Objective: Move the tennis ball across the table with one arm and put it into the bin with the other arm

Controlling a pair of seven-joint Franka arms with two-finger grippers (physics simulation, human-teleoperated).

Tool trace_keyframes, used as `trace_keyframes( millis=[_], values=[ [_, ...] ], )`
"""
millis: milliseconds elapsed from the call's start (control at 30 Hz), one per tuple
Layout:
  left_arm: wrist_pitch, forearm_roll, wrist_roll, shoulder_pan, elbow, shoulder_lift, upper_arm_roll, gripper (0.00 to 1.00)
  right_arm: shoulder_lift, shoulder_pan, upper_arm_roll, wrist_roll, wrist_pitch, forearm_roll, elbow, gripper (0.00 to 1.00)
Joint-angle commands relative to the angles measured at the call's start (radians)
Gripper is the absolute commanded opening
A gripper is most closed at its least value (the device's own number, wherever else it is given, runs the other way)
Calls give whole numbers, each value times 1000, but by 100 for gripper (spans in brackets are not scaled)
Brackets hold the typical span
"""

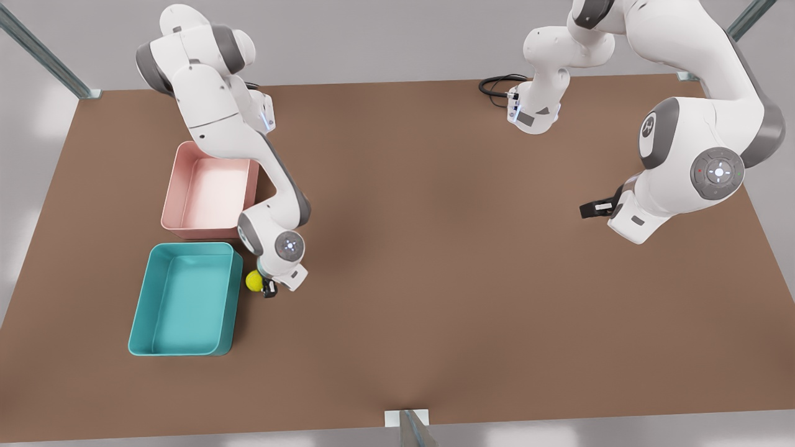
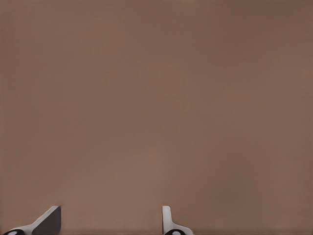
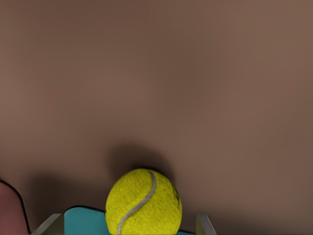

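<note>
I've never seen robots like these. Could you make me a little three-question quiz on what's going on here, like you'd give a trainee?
1. True or false: the tennis ball lies inside the teal bin.
2. Which gripper is at the ball? A) the right gripper B) the left gripper C) neither
3. Fill in: the tub just beyond the teal bin, under the arm on the front view's left, is coloured ____.

Key
1. False: the ball is beside the bin's wall, outside it, between the right gripper's fingers.
2. A. The left gripper hangs open over bare table, waiting.
3. Pink: the pink tub.
</note>
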Motion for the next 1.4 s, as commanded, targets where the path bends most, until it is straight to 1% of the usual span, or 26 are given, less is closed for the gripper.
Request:
trace_keyframes(
  millis=[0,400,833,1367],
  values=[
    [-6,0,-5,0,-1,-1,0,100,2,-3,0,-27,21,1,0,100],
    [-9,0,-5,2,-1,-1,0,100,33,-12,0,-27,33,1,0,100],
    [-8,0,-5,6,1,3,3,100,39,-21,-6,-29,58,-8,-38,100],
    [-8,2,-5,8,1,3,3,100,50,-37,-19,-38,75,-13,-43,100]
  ],
)
